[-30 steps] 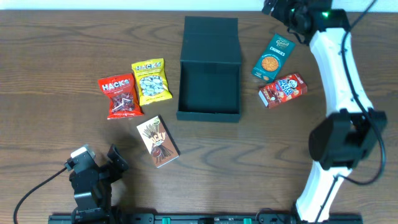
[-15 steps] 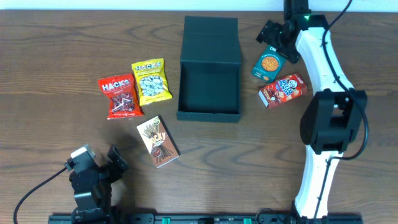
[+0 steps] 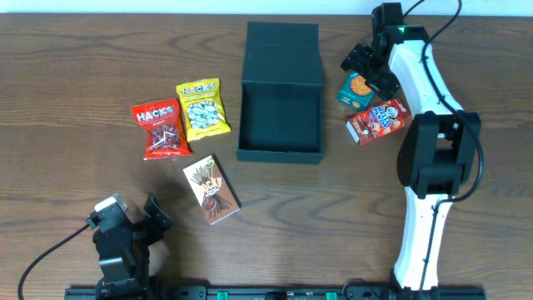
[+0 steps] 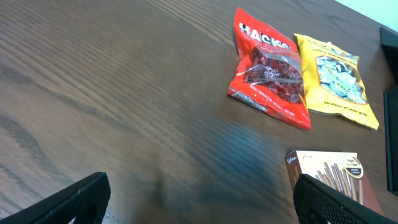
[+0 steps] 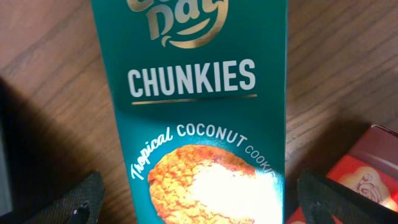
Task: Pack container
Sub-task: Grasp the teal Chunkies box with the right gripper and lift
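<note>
The dark teal-green container point(image 3: 280, 150) stands open at the table's middle, its flap lid point(image 3: 283, 54) laid back. My right gripper point(image 3: 366, 70) is open just above the teal Chunkies carton point(image 3: 356, 89), its fingers either side of the carton point(image 5: 199, 124) in the right wrist view. My left gripper point(image 3: 133, 215) is open and empty near the front left edge, with only bare wood between its fingers point(image 4: 199, 199). The Chunkies carton lies right of the container, apart from it.
A red snack box point(image 3: 379, 121) lies just below the Chunkies carton. A red Hacks packet point(image 3: 161, 128) and a yellow Hacks packet point(image 3: 202, 109) lie left of the container. A brown chocolate-stick box point(image 3: 211, 189) lies in front of them, also in the left wrist view point(image 4: 333, 180).
My right arm has swung from the far right back edge down over the Chunkies carton. The left arm has not moved.
</note>
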Motion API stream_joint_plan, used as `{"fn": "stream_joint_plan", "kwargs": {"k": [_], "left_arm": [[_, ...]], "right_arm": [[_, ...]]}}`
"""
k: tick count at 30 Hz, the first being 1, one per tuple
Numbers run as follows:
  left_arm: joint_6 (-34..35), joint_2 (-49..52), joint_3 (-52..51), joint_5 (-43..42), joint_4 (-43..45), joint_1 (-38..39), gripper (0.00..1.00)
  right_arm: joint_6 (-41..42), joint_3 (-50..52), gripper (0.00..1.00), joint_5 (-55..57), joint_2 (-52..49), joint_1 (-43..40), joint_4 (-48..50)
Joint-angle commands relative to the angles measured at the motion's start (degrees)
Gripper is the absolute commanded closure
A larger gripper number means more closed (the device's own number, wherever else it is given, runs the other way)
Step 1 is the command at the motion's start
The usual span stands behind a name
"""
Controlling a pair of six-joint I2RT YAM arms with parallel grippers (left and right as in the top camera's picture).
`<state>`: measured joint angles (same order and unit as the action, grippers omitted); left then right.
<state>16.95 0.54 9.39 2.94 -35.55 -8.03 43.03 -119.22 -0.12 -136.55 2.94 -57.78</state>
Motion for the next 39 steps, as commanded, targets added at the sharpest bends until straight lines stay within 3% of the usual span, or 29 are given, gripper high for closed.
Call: {"fn": "stream_joint_plan", "kwargs": {"k": [1, 24, 27, 39], "left_arm": [[0.66, -0.28, -0.55, -0.02, 0.07, 0.28, 0.05], [0.66, -0.28, -0.55, -0.02, 0.07, 0.28, 0.05], [0.66, -0.28, -0.55, -0.02, 0.07, 0.28, 0.05], [0.66, -0.28, -0.55, -0.02, 0.07, 0.28, 0.05]], "right_arm": [[0.61, -0.94, 0.01, 1.18, -2.08, -0.52, -0.13], [-1.11, -0.94, 0.01, 1.25, -2.60, -0.07, 2.71], [-1.62, -0.94, 0.09, 1.90, -2.60, 0.22, 2.93], [-3.02, -0.94, 0.14, 2.47, -2.60, 0.31, 2.75]]}}
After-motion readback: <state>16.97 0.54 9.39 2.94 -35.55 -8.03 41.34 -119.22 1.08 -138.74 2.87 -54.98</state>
